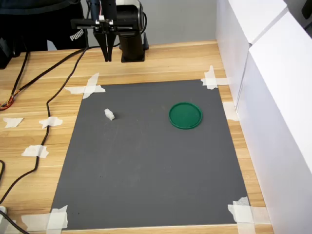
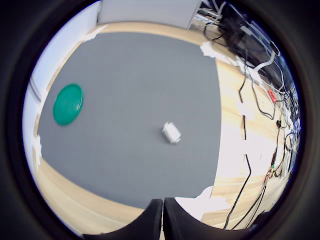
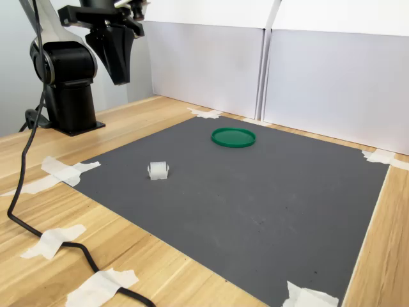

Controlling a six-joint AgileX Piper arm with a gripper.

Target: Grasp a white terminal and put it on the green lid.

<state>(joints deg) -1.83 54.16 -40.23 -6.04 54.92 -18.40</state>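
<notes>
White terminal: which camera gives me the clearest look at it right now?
The second exterior view: the white terminal sits near and side-on, its boxy shape legible on the grey mat. The first exterior view shows only a small white speck from above; the wrist view shows it blurred and distorted.

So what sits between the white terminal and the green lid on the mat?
Nothing: in both exterior views only bare grey mat runs from the white terminal to the green lid.
</notes>
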